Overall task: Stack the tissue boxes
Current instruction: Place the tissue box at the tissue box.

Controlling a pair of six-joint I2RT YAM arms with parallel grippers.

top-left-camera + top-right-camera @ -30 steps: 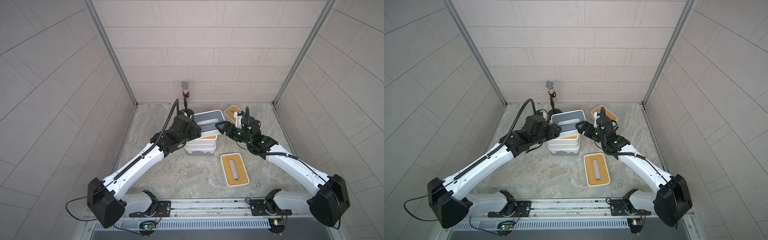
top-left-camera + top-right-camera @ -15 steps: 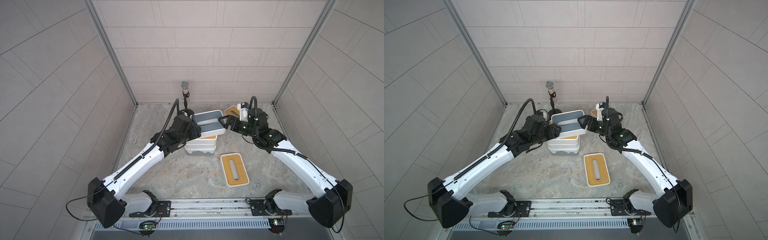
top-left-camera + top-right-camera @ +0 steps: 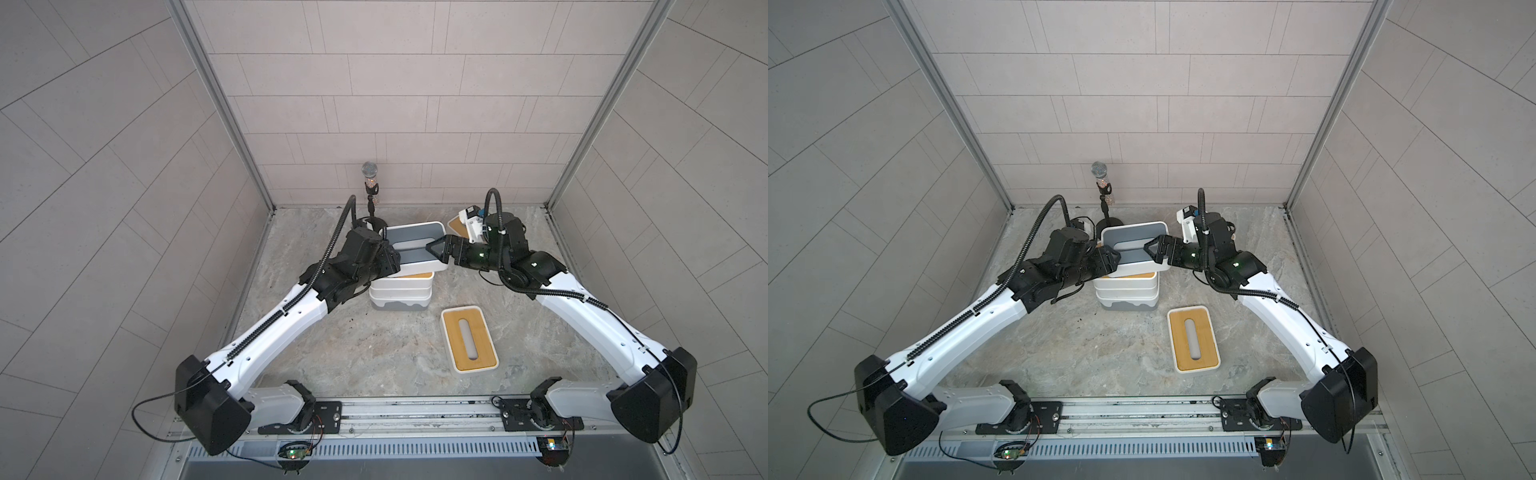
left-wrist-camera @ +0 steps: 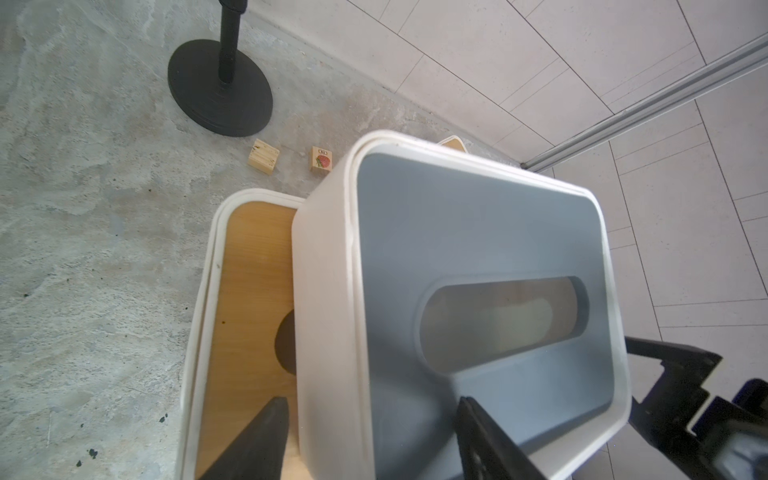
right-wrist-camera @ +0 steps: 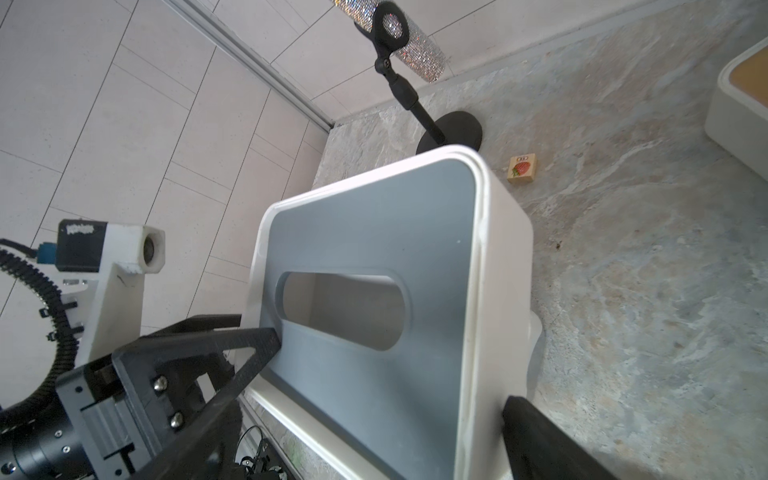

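- The left gripper [image 3: 395, 262] is clamped on the near end of the grey-lidded tissue box [image 3: 411, 237]. In the left wrist view one finger [image 4: 257, 440] lies against the box's white outer wall. The other finger [image 4: 486, 436] rests on the grey lid, so the rim sits between the two.
- That box hangs tilted above the floor, its oval slot just past the left fingertips.
- The right gripper [image 3: 435, 249] is spread wide around the box's opposite end. One finger [image 5: 241, 365] reaches the lid's edge near the slot, and the other finger [image 5: 540, 440] stands outside the white side wall. Whether either one presses on the box cannot be told.
- Directly beneath the left fingers sits the stack [image 3: 401, 291] of white boxes, topped by a bamboo lid [image 4: 249, 291] and showing a grey base at the bottom.
- A loose bamboo-lidded box [image 3: 469, 345] lies flat on the floor, well apart from both pairs of fingers.
- Another bamboo-topped box [image 5: 744, 83] sits off to the side of the right fingers.
- Beyond the left fingertips, past the held box, lie a plain wooden cube [image 4: 263, 160] and a strawberry cube [image 4: 321, 158]. Just past them stands the microphone stand [image 4: 220, 87].
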